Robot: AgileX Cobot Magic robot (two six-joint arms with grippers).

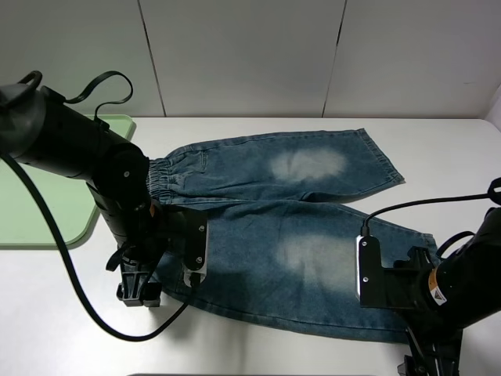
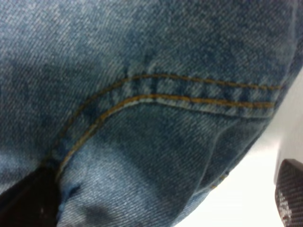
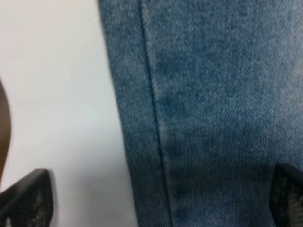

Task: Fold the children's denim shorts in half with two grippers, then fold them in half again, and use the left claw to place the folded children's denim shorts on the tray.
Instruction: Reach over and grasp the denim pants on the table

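Observation:
The children's denim shorts (image 1: 297, 227) lie flat on the white table, waistband to the left and a pale faded patch on each leg. My left claw (image 1: 139, 291) is down at the near waist corner. It is open, and the left wrist view shows one fingertip (image 2: 289, 194) off the cloth and the other (image 2: 33, 198) on the denim (image 2: 151, 94). My right gripper (image 1: 427, 362) is low at the near leg's hem corner, also open. Its fingertips (image 3: 28, 198) straddle the denim's edge (image 3: 213, 94). The light-green tray (image 1: 39, 204) lies at the far left, partly behind the left arm.
Black cables loop from the left arm over the table beside the tray. Another cable runs from the right arm across the table at the right. The table's front edge lies close below both grippers. A white panelled wall stands behind.

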